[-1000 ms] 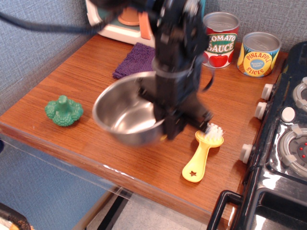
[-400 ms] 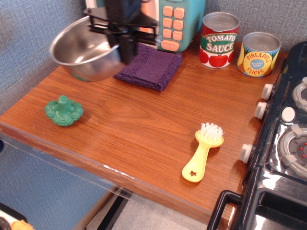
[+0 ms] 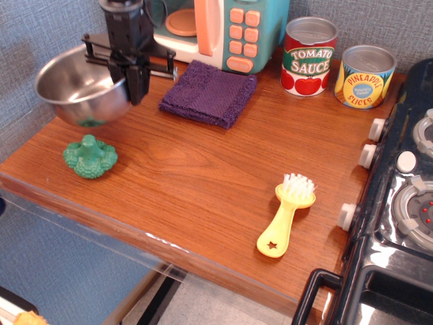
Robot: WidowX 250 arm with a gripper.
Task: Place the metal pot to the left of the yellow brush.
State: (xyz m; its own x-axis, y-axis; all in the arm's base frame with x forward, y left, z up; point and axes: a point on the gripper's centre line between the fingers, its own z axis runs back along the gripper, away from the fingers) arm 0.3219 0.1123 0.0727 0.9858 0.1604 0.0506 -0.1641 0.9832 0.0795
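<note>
The metal pot (image 3: 78, 84), a shiny round steel bowl, hangs in the air over the table's far left, above the green broccoli toy. My gripper (image 3: 132, 71) is shut on the pot's right rim, its black fingers pointing down. The yellow brush (image 3: 287, 213), with white bristles and a star hole in its handle, lies flat near the table's front right, far from the pot.
A green broccoli toy (image 3: 90, 157) sits at the front left. A purple cloth (image 3: 210, 93) lies at the back middle before a toy microwave (image 3: 220, 27). Two tin cans (image 3: 310, 55) (image 3: 365, 76) stand at the back right. A black toy stove (image 3: 399, 196) borders the right edge.
My gripper has carried the pot from beside the brush to the far left, now lower and further left than 0.4 s ago. The brush has not moved.
</note>
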